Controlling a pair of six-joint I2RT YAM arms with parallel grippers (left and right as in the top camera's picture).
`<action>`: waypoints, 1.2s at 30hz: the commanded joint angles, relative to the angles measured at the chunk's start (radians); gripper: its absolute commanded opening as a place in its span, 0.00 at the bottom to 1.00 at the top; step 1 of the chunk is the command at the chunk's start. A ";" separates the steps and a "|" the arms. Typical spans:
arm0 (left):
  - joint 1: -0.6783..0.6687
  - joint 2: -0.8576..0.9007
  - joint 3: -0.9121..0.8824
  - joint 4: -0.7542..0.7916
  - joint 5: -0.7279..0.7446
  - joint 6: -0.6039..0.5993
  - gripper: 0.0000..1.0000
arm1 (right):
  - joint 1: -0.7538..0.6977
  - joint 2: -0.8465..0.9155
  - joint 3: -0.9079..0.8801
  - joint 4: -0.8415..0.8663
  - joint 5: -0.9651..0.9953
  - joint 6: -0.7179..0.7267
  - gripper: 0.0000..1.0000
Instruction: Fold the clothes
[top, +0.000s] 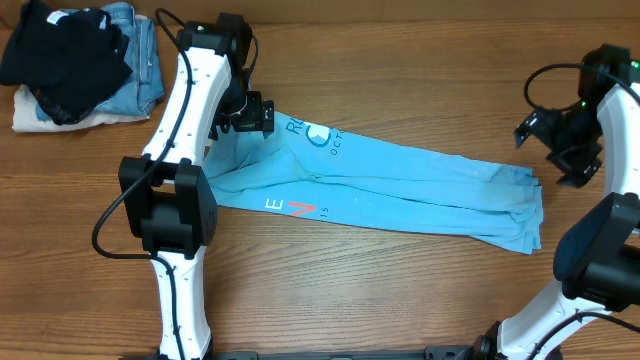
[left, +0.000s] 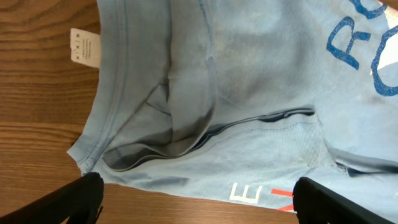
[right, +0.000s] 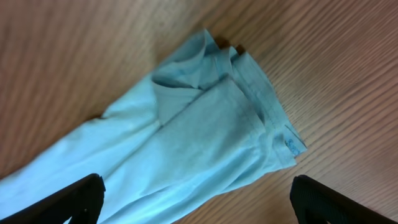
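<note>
Sky-blue T-shirt flat on the bench as one long strip, left tool and right tool both spread wide, holding nothing.

Folded lengthwise, slanting from upper left to lower right in the overhead view, blue lettering and a red-and-white print facing up near the collar end. Left tool above that end, fingers far apart, neckline and white label below. Right tool near the other, bunched end, fingers likewise apart. Black garment and denim jeans heaped in the far left corner, apart from the shirt.
</note>
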 joint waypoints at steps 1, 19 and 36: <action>0.003 -0.034 -0.006 0.001 0.040 0.041 0.83 | 0.015 -0.007 -0.089 0.020 -0.016 -0.028 0.73; -0.042 -0.030 -0.264 0.234 0.175 0.072 0.08 | 0.108 -0.006 -0.405 0.352 -0.091 -0.034 0.19; 0.008 -0.030 -0.365 0.328 0.140 0.049 0.11 | -0.050 -0.005 -0.479 0.343 0.000 0.019 0.19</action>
